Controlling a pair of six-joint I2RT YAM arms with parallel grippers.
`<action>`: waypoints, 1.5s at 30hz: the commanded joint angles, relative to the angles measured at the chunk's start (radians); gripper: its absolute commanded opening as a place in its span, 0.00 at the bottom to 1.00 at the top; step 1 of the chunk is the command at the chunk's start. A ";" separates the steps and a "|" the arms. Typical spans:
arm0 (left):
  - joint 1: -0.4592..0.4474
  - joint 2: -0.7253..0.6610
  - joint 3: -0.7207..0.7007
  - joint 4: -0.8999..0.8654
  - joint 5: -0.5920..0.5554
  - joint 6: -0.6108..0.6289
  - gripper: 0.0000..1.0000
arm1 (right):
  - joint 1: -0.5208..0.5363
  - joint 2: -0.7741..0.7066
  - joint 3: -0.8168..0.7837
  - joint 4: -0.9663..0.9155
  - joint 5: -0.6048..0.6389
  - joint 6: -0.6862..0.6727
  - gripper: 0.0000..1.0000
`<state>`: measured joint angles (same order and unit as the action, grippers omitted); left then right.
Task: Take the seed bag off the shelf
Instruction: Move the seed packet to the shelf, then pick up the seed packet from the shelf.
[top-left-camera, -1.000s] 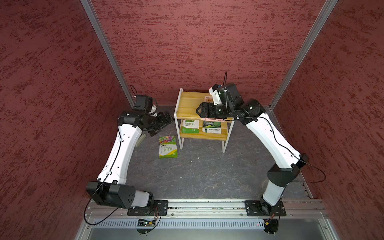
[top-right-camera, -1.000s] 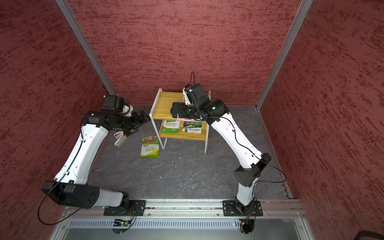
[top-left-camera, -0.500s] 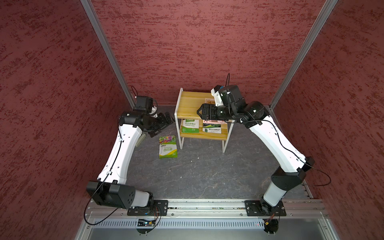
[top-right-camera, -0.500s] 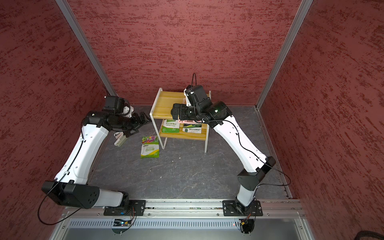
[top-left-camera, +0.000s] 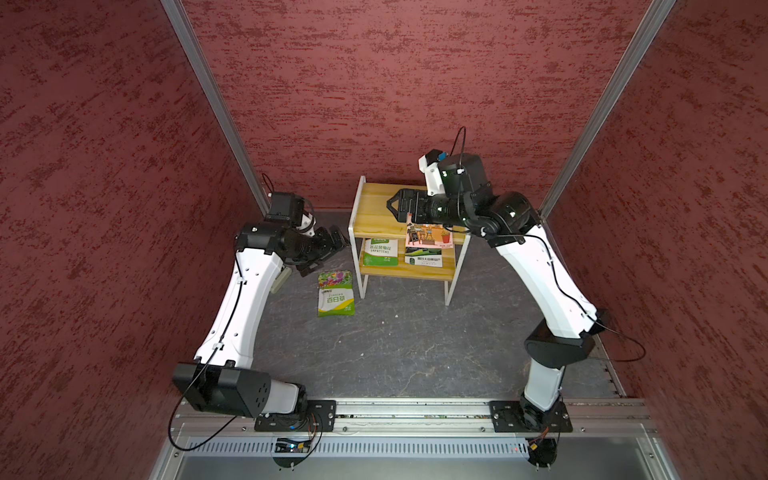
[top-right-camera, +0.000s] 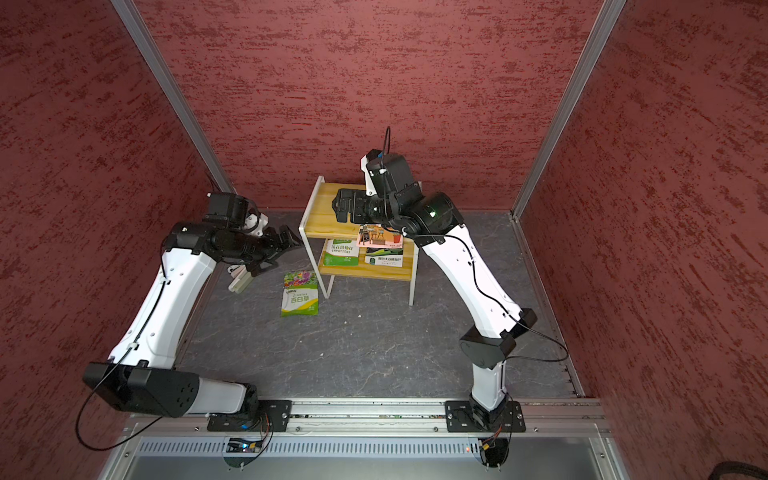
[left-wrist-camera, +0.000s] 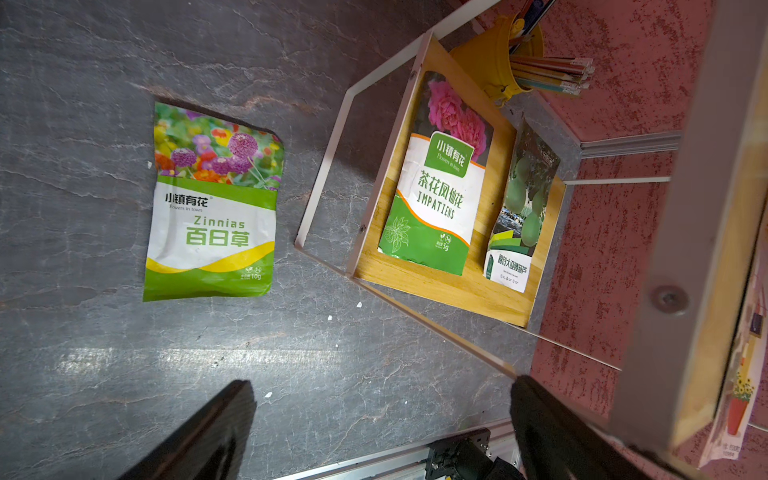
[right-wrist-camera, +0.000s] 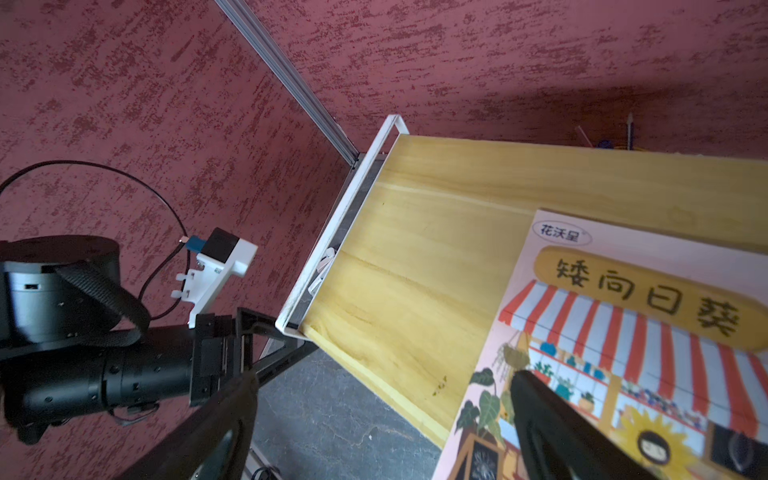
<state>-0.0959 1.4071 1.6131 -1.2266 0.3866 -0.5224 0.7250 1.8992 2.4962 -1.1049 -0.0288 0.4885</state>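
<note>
Right end effector (top-left-camera: 392, 205) over part-hidden shelf (top-left-camera: 370, 210)

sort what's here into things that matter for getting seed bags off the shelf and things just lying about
Job in hand:
shelf
pink bag on its top board
impatiens bag and gourd bag on the lower board
zinnias bag, on the floor
left claw and right claw, both open

Lying about:
yellow pencil cup behind the shelf
pale plastic piece on the floor
</note>
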 joint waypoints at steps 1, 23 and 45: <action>0.008 -0.027 -0.018 0.001 0.023 0.018 1.00 | -0.002 0.061 0.039 -0.017 0.035 -0.028 0.98; 0.037 -0.059 -0.085 0.001 0.043 0.036 1.00 | -0.025 -0.044 -0.224 0.098 0.022 0.028 0.98; 0.080 -0.091 -0.076 -0.013 0.013 0.087 1.00 | -0.025 -0.168 -0.060 -0.155 0.110 0.100 0.98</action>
<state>-0.0284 1.3376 1.5272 -1.2346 0.4099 -0.4702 0.7033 1.8214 2.5118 -1.1652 0.0231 0.5537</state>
